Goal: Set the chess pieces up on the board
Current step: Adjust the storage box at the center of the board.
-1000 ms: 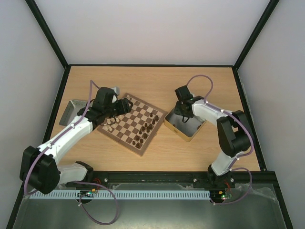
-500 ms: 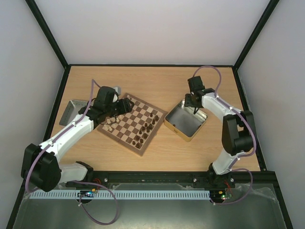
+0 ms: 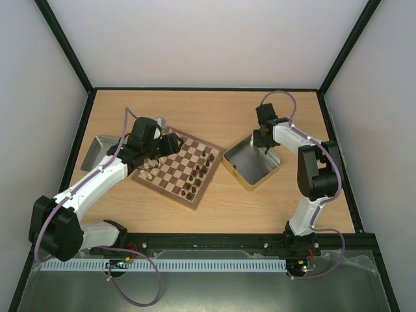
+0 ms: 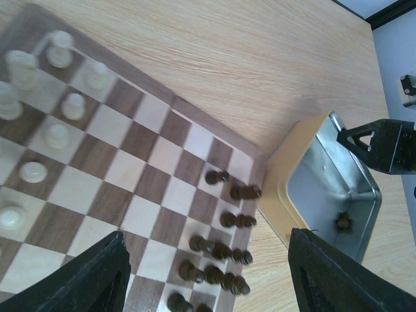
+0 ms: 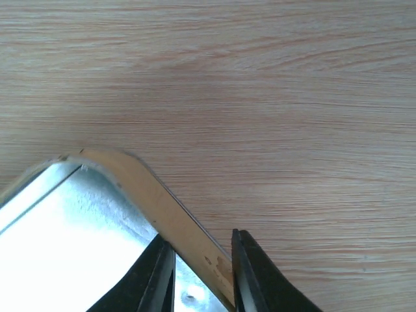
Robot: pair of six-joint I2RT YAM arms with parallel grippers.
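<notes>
The right arm (image 3: 290, 134) has swung out of the tin (image 4: 286, 172). Its jaws now pinch the far rim, and the tin has slid toward the board (image 3: 170, 170), probably to bring its last dark piece (image 4: 342, 221) within reach. The left jaws hang wide and empty over the board.

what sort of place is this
Probably a robotics lab cell: two white robot arms bolted to a pale wooden table, plain white surrounding walls, a checked wooden chessboard and shiny rectangular metal tin.

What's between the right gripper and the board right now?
The tin: the right gripper straddles its far wall, and its left corner nearly meets the board. Only a sliver of bare table separates them, shown in the top and left wrist views.
</notes>
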